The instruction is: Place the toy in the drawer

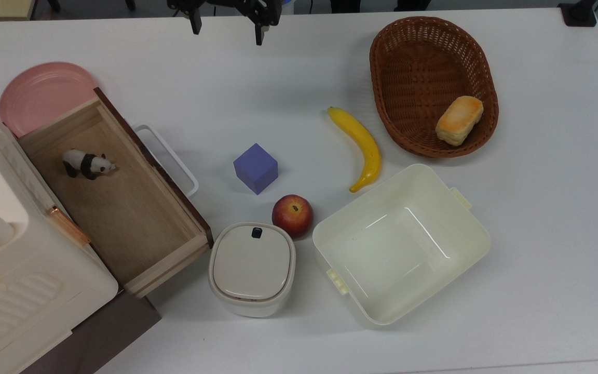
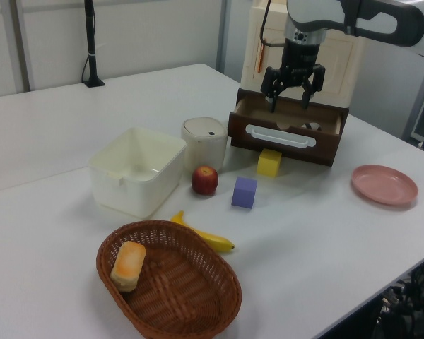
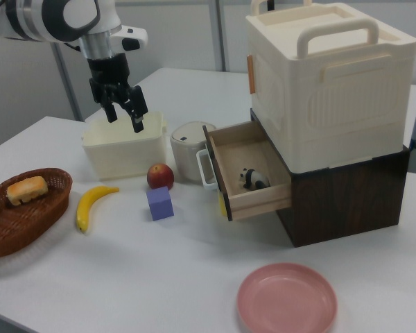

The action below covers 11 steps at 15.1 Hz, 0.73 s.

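Note:
The toy [image 1: 87, 164], a small black-and-white panda, stands on the wooden floor of the pulled-out drawer [image 1: 127, 223], near the end beside the pink plate. In the right view the toy [image 3: 251, 179] sits inside the drawer [image 3: 260, 205], below the cream cabinet. My gripper [image 1: 226, 32] hangs open and holds nothing at the top view's upper edge, well away from the drawer. In the left view the gripper [image 2: 288, 106] hovers in front of the cabinet, above the drawer's dark front [image 2: 286, 143]. In the right view the gripper [image 3: 126, 121] is high over the cream tub.
On the table lie a purple cube [image 1: 256, 168], an apple [image 1: 292, 215], a banana [image 1: 361, 148], a cream tub [image 1: 330, 244], a lidded white container [image 1: 252, 268] and a basket [image 1: 382, 62] holding bread [image 1: 459, 120]. A pink plate [image 1: 44, 96] lies beside the drawer. A yellow block [image 2: 269, 162] sits under its front.

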### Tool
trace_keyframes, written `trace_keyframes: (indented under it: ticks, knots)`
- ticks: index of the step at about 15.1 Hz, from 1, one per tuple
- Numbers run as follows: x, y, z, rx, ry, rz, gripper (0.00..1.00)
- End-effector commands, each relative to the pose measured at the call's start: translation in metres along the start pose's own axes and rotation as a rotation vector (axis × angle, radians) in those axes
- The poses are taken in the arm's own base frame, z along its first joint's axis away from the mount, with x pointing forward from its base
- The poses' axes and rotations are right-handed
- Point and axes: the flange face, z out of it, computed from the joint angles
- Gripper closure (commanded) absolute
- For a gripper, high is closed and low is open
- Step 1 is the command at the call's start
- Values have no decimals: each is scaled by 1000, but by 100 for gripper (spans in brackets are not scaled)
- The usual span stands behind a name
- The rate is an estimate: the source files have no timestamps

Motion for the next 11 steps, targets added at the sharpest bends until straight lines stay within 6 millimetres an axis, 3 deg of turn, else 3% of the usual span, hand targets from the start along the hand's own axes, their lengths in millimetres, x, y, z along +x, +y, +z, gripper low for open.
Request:
trace_keyframes:
  ticks: [1,11]
  knots:
    - [-10,3,0,38,-12,-18,0]
    - [-7,10,-6,57,-4,-26,0]
